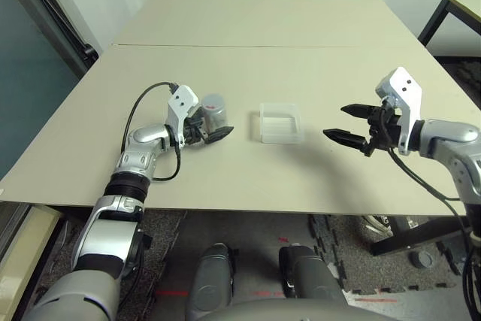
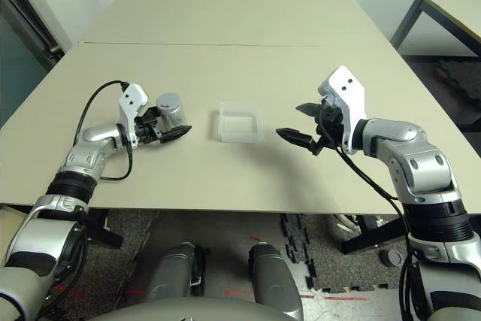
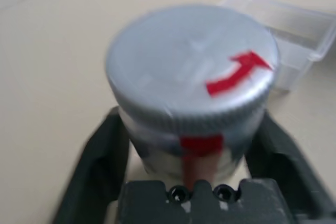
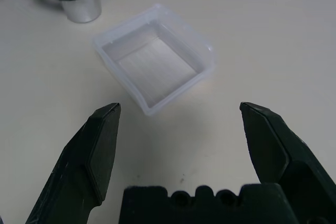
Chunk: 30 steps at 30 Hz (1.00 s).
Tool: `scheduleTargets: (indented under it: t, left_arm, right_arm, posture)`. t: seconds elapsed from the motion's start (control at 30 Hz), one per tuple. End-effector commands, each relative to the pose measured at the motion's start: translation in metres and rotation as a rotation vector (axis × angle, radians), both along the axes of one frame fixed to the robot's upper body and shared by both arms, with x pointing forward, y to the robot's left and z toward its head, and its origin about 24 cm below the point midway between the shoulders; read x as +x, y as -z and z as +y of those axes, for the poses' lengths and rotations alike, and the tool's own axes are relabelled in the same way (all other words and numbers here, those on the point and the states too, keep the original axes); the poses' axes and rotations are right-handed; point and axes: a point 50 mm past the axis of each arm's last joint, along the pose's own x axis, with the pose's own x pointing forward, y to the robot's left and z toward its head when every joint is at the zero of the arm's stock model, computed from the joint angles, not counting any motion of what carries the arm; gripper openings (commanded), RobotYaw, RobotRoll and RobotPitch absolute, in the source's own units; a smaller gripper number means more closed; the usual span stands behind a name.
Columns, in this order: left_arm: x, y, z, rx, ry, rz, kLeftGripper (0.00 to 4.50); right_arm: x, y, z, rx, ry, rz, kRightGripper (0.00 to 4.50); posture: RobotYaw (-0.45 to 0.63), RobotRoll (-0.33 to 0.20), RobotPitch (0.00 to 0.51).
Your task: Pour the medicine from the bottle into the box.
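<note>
Clear plastic box (image 1: 280, 123) sits mid-table. L gripper (image 1: 207, 130) to its left has fingers round the bottle (image 1: 214, 109), cap on; R gripper (image 1: 352, 124) hovers to its right, fingers spread wide w/ nothing held

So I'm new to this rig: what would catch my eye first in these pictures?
The bottle, silver with a red arrow on its cap, stands on the table's left part between the left gripper's fingers. The clear box lies mid-table, apart from it. The right gripper hangs wide open to the box's right.
</note>
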Motion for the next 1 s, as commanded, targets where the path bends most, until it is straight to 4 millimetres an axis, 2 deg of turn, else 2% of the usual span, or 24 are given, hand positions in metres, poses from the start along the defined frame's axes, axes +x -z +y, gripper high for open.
scheduleTargets:
  t: [0.03,0.2,0.43,0.6,0.8,1.0]
  left_arm:
    - [0.004,-0.002,0.001,-0.018,-0.037,-0.019,2.51]
    - [0.006,-0.007,-0.002,-0.034,-0.026,-0.031,2.51]
    - [0.005,-0.034,-0.011,-0.015,0.072,-0.089,2.51]
    - [0.0,-0.055,-0.022,-0.018,0.188,-0.032,2.51]
    - [-0.012,-0.084,-0.051,-0.052,0.398,0.025,2.51]
    - [-0.021,-0.086,-0.064,-0.021,0.527,0.08,2.51]
  right_arm:
    - [0.001,-0.001,0.005,0.002,-0.017,0.002,4.5]
    - [0.003,-0.002,0.006,0.004,-0.02,-0.002,4.5]
    - [0.009,-0.004,0.009,0.009,-0.034,-0.004,4.5]
    - [0.014,-0.008,0.013,0.002,-0.077,-0.004,4.5]
    - [0.023,-0.035,0.039,0.067,-0.196,-0.045,4.5]
    - [0.024,-0.059,0.068,0.097,-0.311,-0.091,4.5]
  posture:
    - [0.0,0.0,0.075]
    - [0.01,0.0,0.071]
    - [0.04,0.0,0.067]
    - [0.04,0.0,0.067]
    - [0.05,0.0,0.067]
    - [0.05,0.0,0.064]
